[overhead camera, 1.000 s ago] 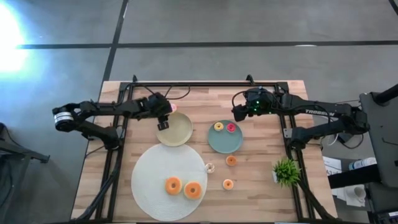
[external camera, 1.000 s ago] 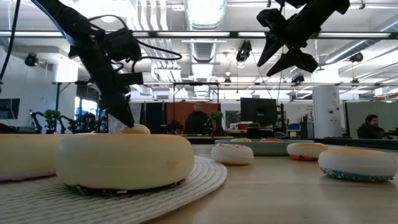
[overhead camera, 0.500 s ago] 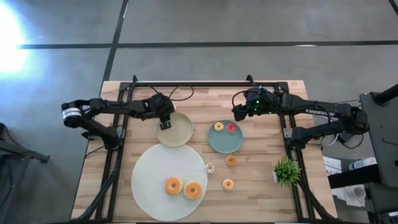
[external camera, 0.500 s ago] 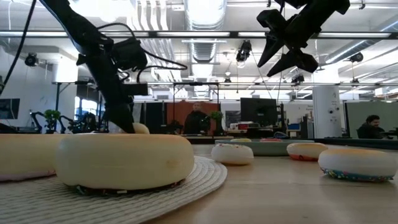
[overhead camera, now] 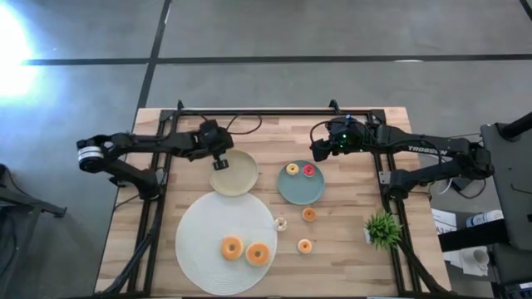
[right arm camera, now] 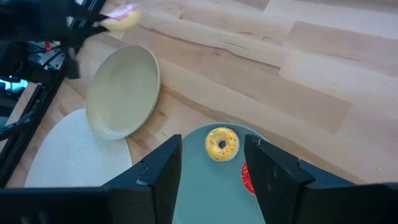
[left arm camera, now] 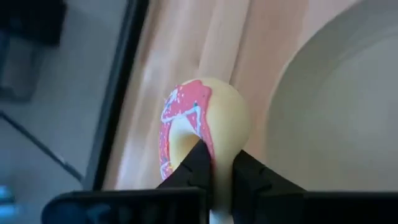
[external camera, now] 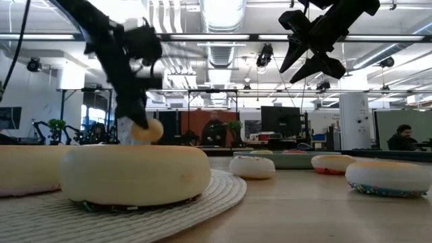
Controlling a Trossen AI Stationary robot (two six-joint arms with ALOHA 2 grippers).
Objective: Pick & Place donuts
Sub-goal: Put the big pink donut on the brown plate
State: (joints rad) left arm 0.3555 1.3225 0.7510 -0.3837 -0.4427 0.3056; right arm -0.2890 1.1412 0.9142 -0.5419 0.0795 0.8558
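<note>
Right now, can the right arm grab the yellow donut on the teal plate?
Probably yes. The right gripper hangs open above the teal plate, and nothing covers the yellow donut.

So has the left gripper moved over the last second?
Yes. The left gripper, shut on the pink donut, has risen above the cream plate.

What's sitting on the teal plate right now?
Two tiny donuts lie on the teal plate: a yellow one and a red one. In the right wrist view, a finger partly covers the red one.
</note>
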